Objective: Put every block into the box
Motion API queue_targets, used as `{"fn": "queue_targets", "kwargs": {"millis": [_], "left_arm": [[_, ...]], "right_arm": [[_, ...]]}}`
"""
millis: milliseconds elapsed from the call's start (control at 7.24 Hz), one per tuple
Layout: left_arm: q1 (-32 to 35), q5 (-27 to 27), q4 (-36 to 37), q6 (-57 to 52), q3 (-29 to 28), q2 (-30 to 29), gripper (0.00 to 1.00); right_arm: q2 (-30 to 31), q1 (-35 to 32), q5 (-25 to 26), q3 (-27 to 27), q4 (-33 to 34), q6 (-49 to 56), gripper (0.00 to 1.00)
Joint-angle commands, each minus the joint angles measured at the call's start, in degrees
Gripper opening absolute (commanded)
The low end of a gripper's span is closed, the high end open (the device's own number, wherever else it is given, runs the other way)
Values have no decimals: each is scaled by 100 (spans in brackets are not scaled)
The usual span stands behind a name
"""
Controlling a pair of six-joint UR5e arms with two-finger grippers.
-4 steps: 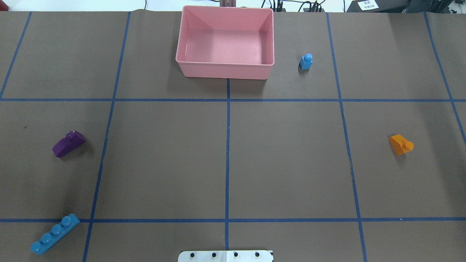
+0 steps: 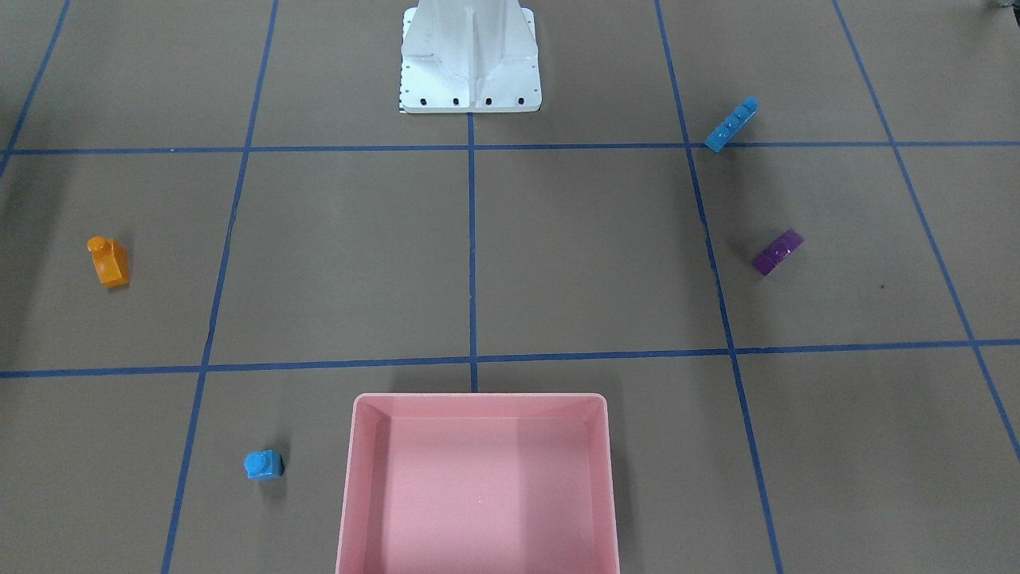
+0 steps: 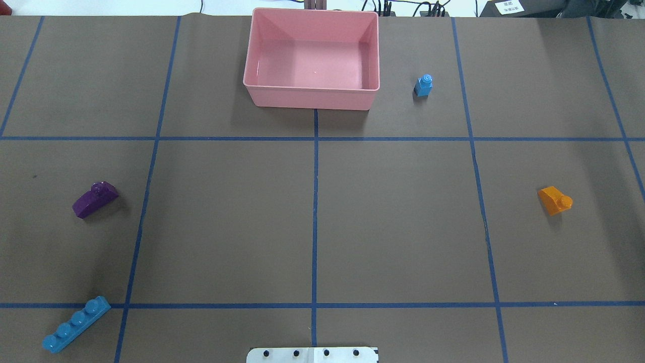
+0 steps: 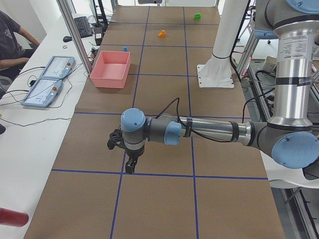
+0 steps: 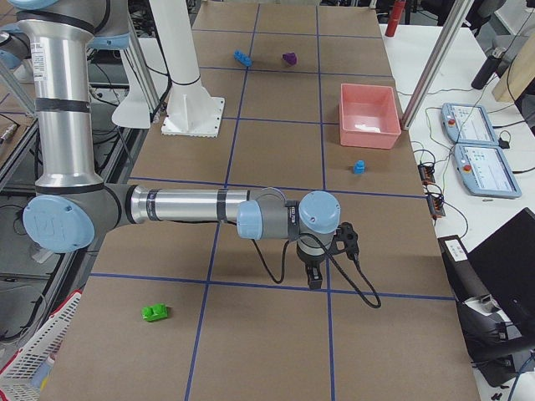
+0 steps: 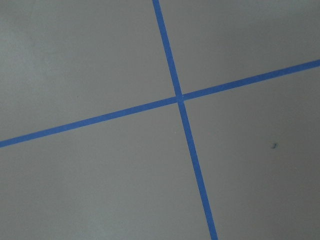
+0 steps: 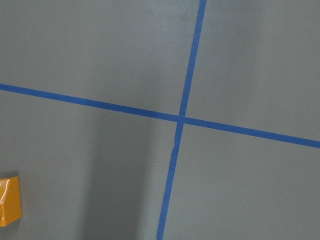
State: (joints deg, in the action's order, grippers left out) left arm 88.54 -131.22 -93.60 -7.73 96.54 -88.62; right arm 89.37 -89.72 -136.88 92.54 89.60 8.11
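Note:
The empty pink box point(image 3: 312, 98) stands at the far middle of the table. The small blue block point(image 3: 424, 85) stands to its right. The orange block point(image 3: 554, 200) lies at mid right, and its edge shows in the right wrist view point(image 7: 9, 200). The purple sloped block point(image 3: 94, 199) lies at mid left and the long blue block point(image 3: 75, 324) at near left. The green block point(image 5: 155, 312) lies near the right end. My left gripper point(image 4: 129, 168) and right gripper point(image 5: 314, 280) hang over the table in side views only. I cannot tell if they are open or shut.
The white metal base point(image 3: 312, 355) stands at the near middle edge. Blue tape lines point(image 3: 315, 222) divide the brown table cover into squares. An operator's desk with tablets point(image 4: 47, 82) runs along the far side of the table.

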Motion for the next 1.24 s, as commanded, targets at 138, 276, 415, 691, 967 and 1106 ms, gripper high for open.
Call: {"fn": "queue_targets", "kwargs": {"millis": [138, 276, 415, 691, 967, 1106], "left_arm": [[-30, -17, -45, 360, -12, -94, 100], [-21, -26, -271, 412, 49, -164, 100], [-21, -35, -517, 412, 23, -139, 100], [-30, -17, -625, 474, 40, -138, 100], [-39, -8, -616, 483, 40, -173, 100], [-39, -17, -607, 474, 49, -191, 100]], "right_arm": [[-277, 1110, 117, 587, -12, -1122, 100], [-410, 1480, 126, 781, -12, -1519, 100], [-481, 1936, 248, 861, -30, -1897, 100], [-386, 2998, 1115, 854, -1035, -3220, 100], [-210, 3635, 1348, 853, -1392, -3728, 100], [-105, 3654, 1279, 871, -1392, -3712, 100]]}}
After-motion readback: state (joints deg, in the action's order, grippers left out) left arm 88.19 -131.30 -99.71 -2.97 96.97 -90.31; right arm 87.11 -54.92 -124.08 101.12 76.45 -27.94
